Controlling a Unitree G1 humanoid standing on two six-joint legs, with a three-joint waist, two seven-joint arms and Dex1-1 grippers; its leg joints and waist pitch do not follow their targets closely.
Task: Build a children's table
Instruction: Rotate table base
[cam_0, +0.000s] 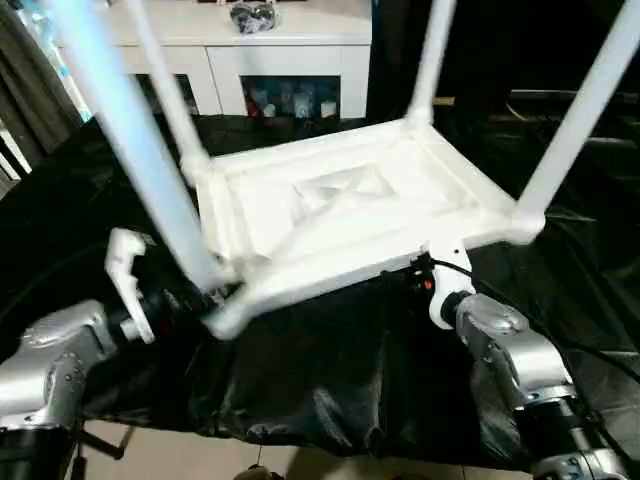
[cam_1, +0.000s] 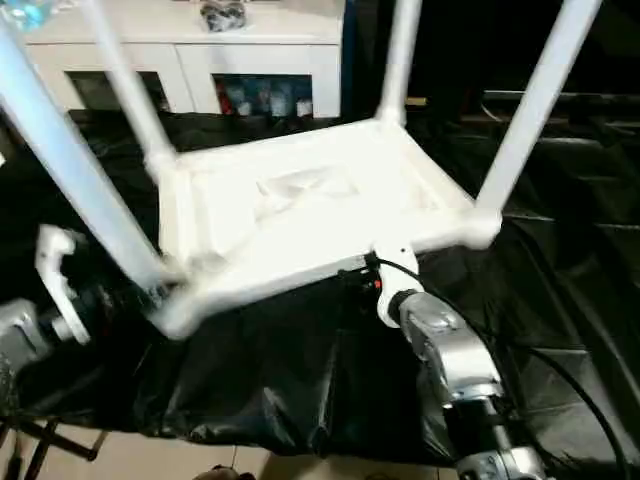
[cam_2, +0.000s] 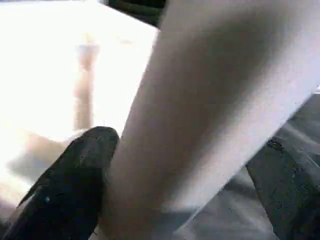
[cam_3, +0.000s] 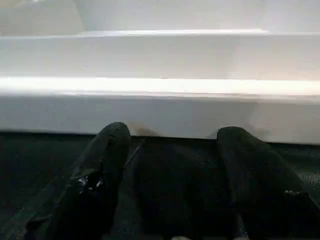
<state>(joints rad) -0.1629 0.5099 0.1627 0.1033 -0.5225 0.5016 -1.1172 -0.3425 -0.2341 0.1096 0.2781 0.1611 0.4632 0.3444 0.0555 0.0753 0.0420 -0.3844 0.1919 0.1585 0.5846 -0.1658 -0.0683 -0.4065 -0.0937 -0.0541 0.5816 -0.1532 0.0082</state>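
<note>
While tabletop (cam_0: 340, 200) lies inverted, four legs (cam_0: 585, 110) upright

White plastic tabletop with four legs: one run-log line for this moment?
white plastic tabletop: upside down on black cloth | four white tubular legs up | left gripper: jaws open around near-left leg | right gripper: open at tabletop's near edge

Upturned tabletop (cam_0: 340, 215) fills mid-bench on the black cloth (cam_0: 330, 370); four legs (cam_0: 575, 120) rise at its corners, so your side approaches are open. Near-left leg (cam_2: 210, 115) sits between the left gripper (cam_2: 185, 165) fingers. Your right gripper (cam_3: 170, 165) faces the near rim, jaws apart. Between the legs, the ribbed underside is reachable from above.
</note>
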